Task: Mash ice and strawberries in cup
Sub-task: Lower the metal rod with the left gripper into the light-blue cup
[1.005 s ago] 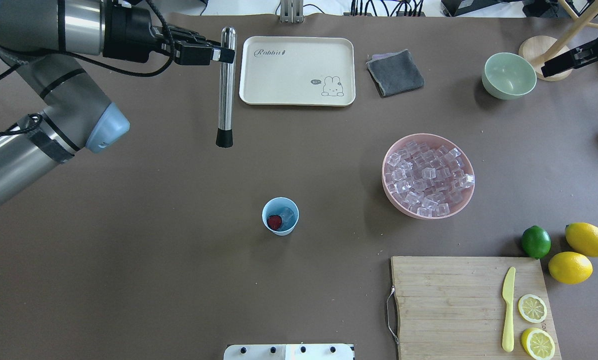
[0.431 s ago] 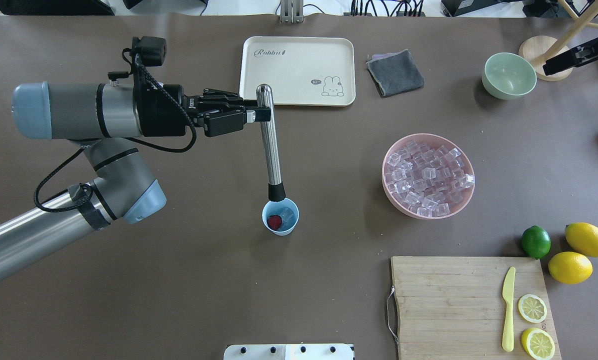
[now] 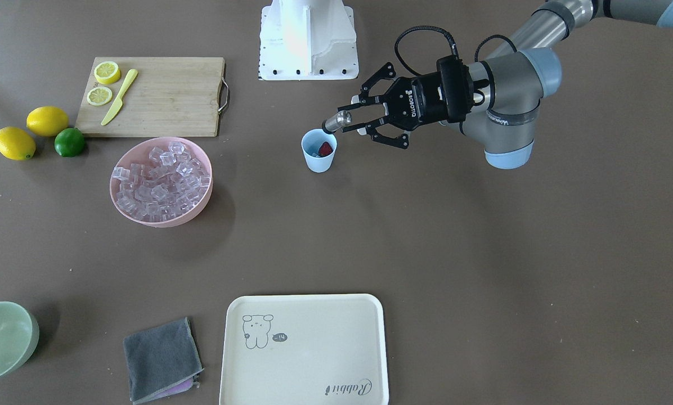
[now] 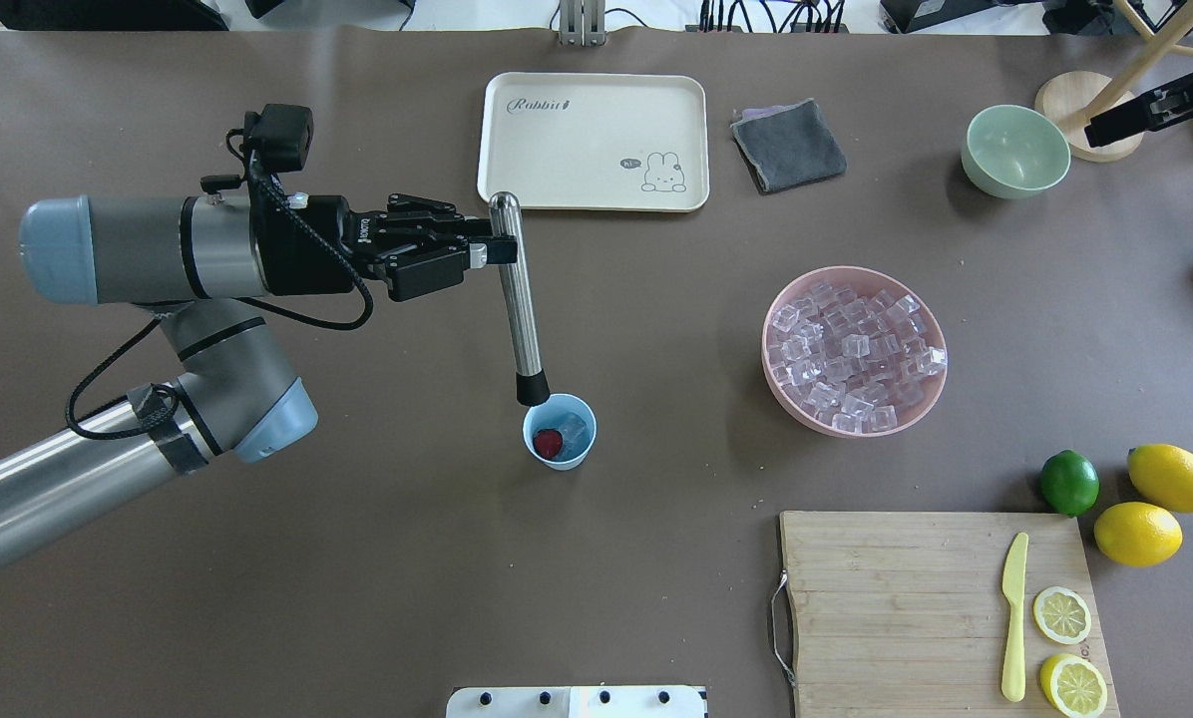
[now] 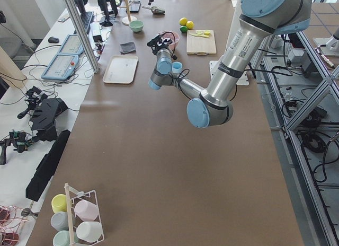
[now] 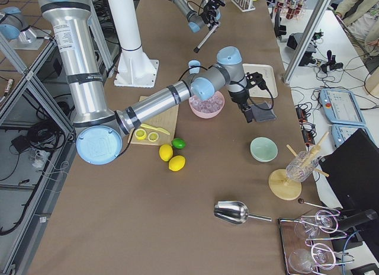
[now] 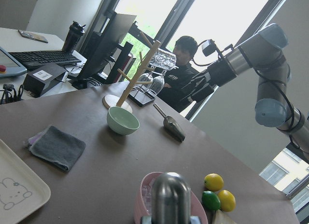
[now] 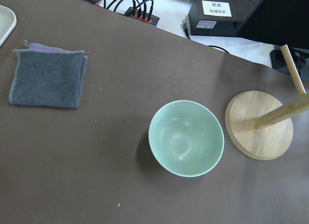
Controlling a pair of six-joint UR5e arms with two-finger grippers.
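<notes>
One slim steel muddler [image 4: 520,309] clamped in left gripper [image 4: 502,251], black tip at small light-blue plastic cup's [image 3: 318,162] far-left rim; right gripper [image 4: 1095,132] open, empty.

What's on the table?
cup: 1, light blue, centre
strawberry: 1, red, in cup
pink bowl: 1, right of cup
ice: clear; one in cup, many in pink bowl
muddler: 1, steel, tip near cup
tray: 1, cream, far side
cloth: 1, grey, beside tray
green bowl: 1, far right
cutting board: 1, near right
knife: 1, yellow, on board
lemon halves: 2, on board
lemons: 2, yellow, beside board
lime: 1, green, beside lemons
left gripper: shut on muddler
right gripper: far right corner
</notes>
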